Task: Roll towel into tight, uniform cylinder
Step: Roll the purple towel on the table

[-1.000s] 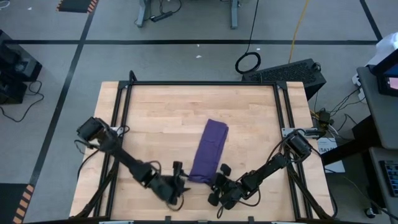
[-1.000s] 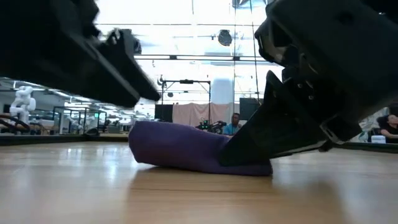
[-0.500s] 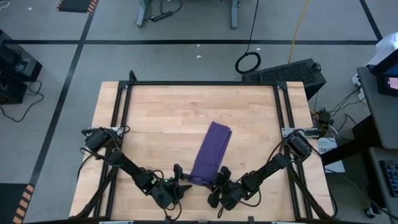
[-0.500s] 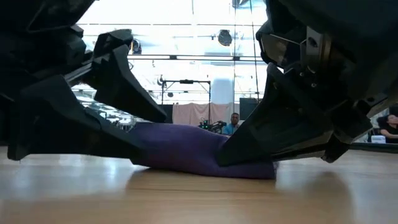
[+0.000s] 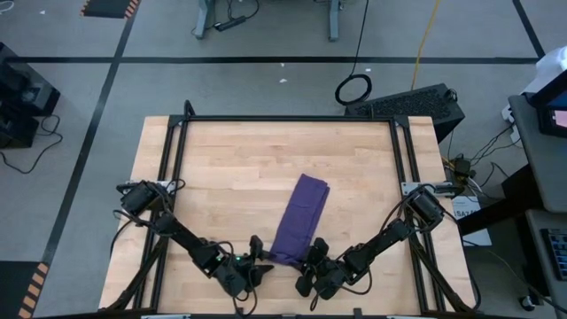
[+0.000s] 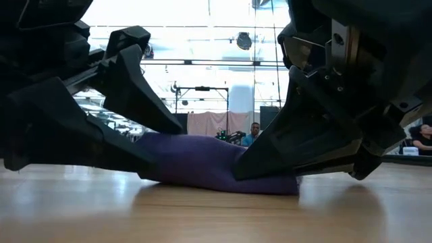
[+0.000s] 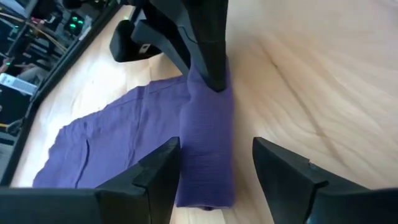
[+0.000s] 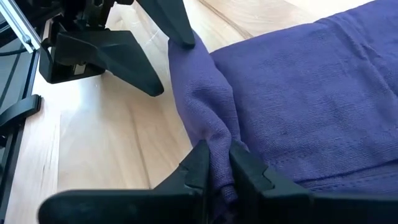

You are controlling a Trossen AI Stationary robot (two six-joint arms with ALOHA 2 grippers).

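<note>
Left gripper (image 7: 214,165) lowered astride towel (image 5: 298,219) roll, right gripper (image 8: 217,163) pinching it

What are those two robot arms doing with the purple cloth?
They are rolling up a purple towel on the table. The end nearest the arms is already turned into a small roll; the rest lies flat. The right hand is shut, pinching one end of that roll. The left hand is at the other end, its fingers on either side of the roll but not squeezing it yet.
</note>
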